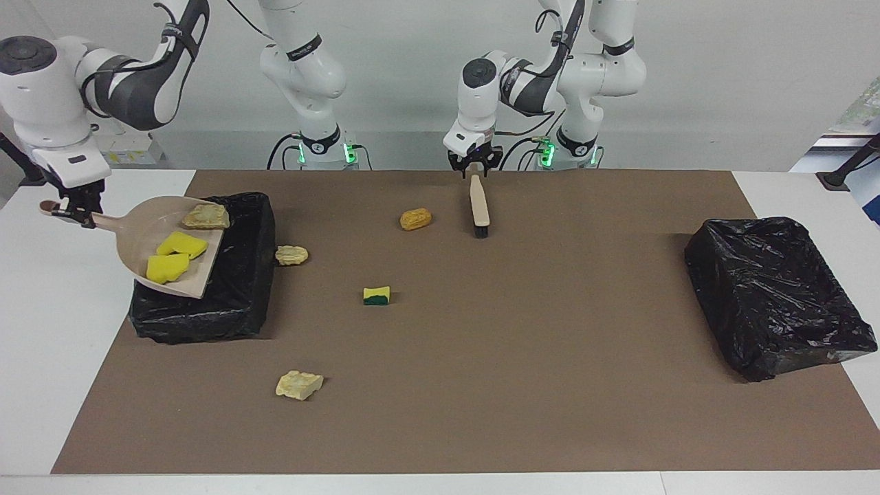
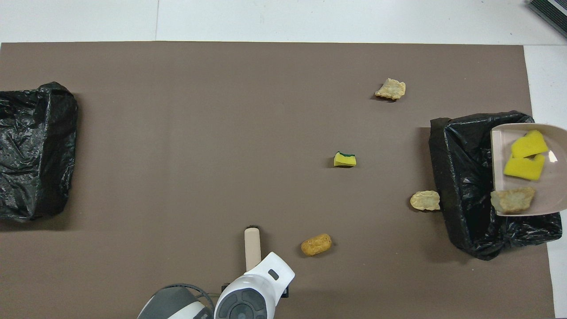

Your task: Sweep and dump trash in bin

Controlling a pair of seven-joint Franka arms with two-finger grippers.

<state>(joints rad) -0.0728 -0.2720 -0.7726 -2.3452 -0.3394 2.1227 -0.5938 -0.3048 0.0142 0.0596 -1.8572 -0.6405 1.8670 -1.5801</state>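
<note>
The right gripper [image 1: 69,210] hangs over the white table [image 1: 62,357] just off the brown mat [image 1: 550,385], at the right arm's end, its jaws pinching the end of the handle of a beige dustpan [image 1: 141,223]. The dustpan is held up over the black-lined bin [image 1: 234,302] at that end, with its open edge over the bin. Three pieces of trash lie in the pan: two bright yellow sponge pieces [image 1: 172,256] touching each other and a pale crumbly chunk [image 1: 205,216] at the corner nearer the robots. Four more pieces lie on the mat: a pale roll [image 1: 291,255] just beside the bin, a yellow-and-green sponge [image 1: 376,295] toward the middle of the mat, a golden-brown roll [image 1: 416,219] nearer the robots, and a pale yellow chunk [image 1: 299,384] farthest from the robots. The left gripper [image 1: 474,165] hovers just above the handle end of the brush [image 1: 479,205], its jaws spread and clear of the handle. The brush lies flat on the mat near the robots' edge, beside the golden-brown roll, with its black bristles at the end pointing away from the robots. A second black-lined bin [image 1: 777,295] sits at the left arm's end of the mat, well apart from everything else.
</note>
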